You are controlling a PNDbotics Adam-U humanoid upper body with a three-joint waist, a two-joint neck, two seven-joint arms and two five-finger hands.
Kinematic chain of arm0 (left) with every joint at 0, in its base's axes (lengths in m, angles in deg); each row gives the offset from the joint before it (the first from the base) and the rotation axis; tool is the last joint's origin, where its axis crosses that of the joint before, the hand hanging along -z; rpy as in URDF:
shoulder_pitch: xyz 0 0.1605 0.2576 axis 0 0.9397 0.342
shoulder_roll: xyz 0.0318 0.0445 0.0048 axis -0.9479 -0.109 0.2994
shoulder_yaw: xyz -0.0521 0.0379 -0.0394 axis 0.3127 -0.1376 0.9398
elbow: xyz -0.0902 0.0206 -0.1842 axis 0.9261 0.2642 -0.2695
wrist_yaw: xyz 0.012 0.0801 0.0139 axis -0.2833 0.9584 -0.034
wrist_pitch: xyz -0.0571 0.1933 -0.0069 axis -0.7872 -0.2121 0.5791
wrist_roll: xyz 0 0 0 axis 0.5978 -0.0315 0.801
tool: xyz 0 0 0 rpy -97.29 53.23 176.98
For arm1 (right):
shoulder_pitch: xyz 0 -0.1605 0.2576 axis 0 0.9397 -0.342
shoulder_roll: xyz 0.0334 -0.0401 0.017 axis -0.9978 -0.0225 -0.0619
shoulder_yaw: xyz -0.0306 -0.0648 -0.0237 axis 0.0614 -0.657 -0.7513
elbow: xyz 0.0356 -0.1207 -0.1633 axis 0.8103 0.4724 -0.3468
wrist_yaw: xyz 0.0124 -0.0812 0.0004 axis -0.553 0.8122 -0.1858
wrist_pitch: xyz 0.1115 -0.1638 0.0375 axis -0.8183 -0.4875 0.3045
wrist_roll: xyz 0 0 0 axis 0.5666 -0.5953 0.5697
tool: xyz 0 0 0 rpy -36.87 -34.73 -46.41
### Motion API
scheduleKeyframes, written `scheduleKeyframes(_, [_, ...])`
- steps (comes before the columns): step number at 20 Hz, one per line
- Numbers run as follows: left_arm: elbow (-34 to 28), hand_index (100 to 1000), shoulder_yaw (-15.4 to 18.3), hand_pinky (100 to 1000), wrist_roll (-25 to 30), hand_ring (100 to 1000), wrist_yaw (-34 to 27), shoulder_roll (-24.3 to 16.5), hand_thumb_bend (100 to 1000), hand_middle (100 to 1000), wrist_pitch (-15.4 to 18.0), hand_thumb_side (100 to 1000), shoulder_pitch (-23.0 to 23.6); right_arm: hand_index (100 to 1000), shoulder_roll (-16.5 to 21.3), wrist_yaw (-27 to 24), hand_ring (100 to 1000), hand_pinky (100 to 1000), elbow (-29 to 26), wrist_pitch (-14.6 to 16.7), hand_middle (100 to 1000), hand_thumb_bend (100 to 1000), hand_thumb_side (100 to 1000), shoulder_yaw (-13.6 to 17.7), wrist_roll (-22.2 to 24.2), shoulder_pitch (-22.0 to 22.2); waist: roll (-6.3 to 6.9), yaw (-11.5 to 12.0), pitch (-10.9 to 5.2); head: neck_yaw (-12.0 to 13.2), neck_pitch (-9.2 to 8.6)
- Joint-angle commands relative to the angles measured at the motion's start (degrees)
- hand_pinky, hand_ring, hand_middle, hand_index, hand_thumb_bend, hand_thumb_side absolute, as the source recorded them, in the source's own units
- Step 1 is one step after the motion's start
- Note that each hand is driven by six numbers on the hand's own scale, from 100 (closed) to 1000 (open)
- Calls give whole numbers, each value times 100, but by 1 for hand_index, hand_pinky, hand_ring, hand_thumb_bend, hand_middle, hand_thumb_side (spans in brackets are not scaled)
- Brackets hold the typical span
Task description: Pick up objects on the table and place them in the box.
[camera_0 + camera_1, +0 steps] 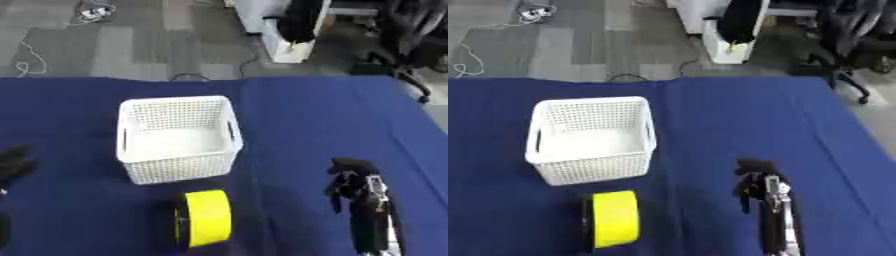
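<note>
1. A white basket (178,137) with little holes in its walls sits on the blue tablecloth (315,120). Nothing shows inside it.
2. A yellow roll of tape (206,218) stands on its edge just in front of the basket, close to it but not touching.
3. The right hand (350,185) is over the cloth, well to the right of the tape. Its fingers curl down and hold nothing.
4. The left hand (14,165) peeks in at the left edge of the left eye view, apart from the basket. I cannot tell if its fingers are straight or curled.
</note>
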Motion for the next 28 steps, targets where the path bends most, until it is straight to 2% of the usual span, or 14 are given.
scheduleKeyframes(1, [-91,916,21,1000,35,903,29,-72,100,912,12,782,-41,667,0,20,344,100,-99,-19,507,100,1000,-7,6,-21,14,2,-74,38,-60])
scheduleKeyframes(4, [-91,916,30,1000,28,903,23,-62,100,912,10,782,-39,669,9,25,345,100,-99,-25,507,100,1000,3,-4,-16,17,10,-84,20,-201])
scheduleKeyframes(7, [-91,916,35,1000,27,902,29,-66,100,912,8,782,-34,681,153,186,362,100,-99,25,526,100,1000,24,-2,17,4,29,-81,35,-174])
scheduleKeyframes(10, [-91,916,34,1000,34,902,43,-87,100,912,4,782,-16,694,716,983,382,100,-99,334,549,100,1000,-32,141,77,-18,35,-87,37,-84])
scheduleKeyframes(11, [-91,916,30,1000,37,901,46,-94,100,911,4,781,-14,735,971,1337,460,100,-99,512,619,100,1000,-104,219,67,-26,45,-95,28,-68])
scheduleKeyframes(12, [-91,916,26,1000,40,901,45,-99,100,911,5,781,-13,732,1280,1738,455,100,-99,762,614,100,1000,-202,323,39,-28,55,-102,25,-61])
scheduleKeyframes(13, [-91,916,22,1000,44,900,44,-103,100,911,7,781,-12,767,1519,2083,527,189,-99,974,686,100,1000,-294,396,7,-29,68,-108,21,-55])
scheduleKeyframes(15, [-91,915,13,1000,52,897,41,-104,100,910,14,780,-7,786,2012,2766,586,295,-99,1418,729,100,1000,-488,550,-119,-21,101,-114,10,-31])
scheduleKeyframes(16, [-91,915,9,1000,54,897,38,-103,100,910,20,780,-5,786,2273,3096,586,295,-99,1646,738,100,1000,-601,619,-224,-13,126,-114,1,-2])
scheduleKeyframes(17, [-91,915,7,1000,55,896,34,-103,100,910,27,779,-4,798,2453,3339,638,402,-99,1788,756,100,1000,-687,642,-310,-6,144,-113,-6,21])
scheduleKeyframes(19, [-91,915,4,1000,55,895,33,-105,100,909,37,778,-5,810,2710,3735,693,503,-99,2001,782,100,1000,-844,664,-482,8,174,-111,-7,67])
scheduleKeyframes(21, [-91,914,-4,1000,52,892,27,-101,100,908,50,777,-12,821,2909,3995,725,566,-99,2165,800,100,1000,-1030,704,-710,27,205,-110,91,165])
scheduleKeyframes(24, [-91,913,-21,1000,52,888,14,-90,100,906,76,774,-39,832,3065,4219,747,602,-99,2324,808,100,1000,-1254,826,-1034,73,253,-98,242,274])
scheduleKeyframes(28, [-91,910,-36,1000,26,876,-20,-88,100,901,113,772,-80,881,3041,4181,749,621,-99,2433,817,100,1000,-1456,1013,-1300,78,336,-75,252,299])
